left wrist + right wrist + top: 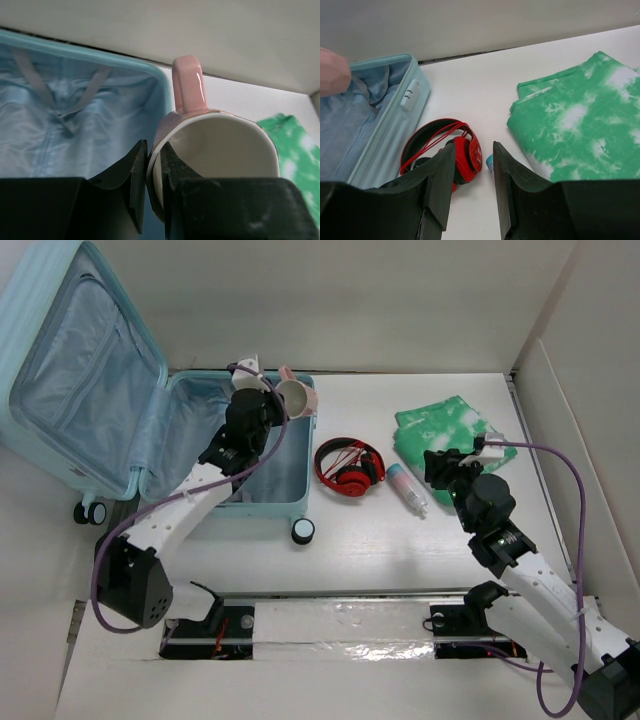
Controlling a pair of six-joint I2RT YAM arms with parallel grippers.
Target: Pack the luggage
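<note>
The pale aqua luggage (90, 390) lies open at the left, lid propped up, light blue lining showing (75, 120). My left gripper (275, 400) is shut on the rim of a pink mug (215, 150) with a white inside, held above the luggage's right side (295, 395). My right gripper (472, 185) is open and empty, high over the table to the right of the red headphones (348, 468), which also show in the right wrist view (445, 150). A small tube with a teal cap (406, 488) lies beside them. A green tie-dye cloth (450, 435) is folded at the right (580, 125).
White walls close in the table at the back and right. A black-and-white spinner wheel (302, 530) juts from the luggage's near corner, two more (90, 512) at its left. A strip of clear plastic lies along the near edge between the arm bases.
</note>
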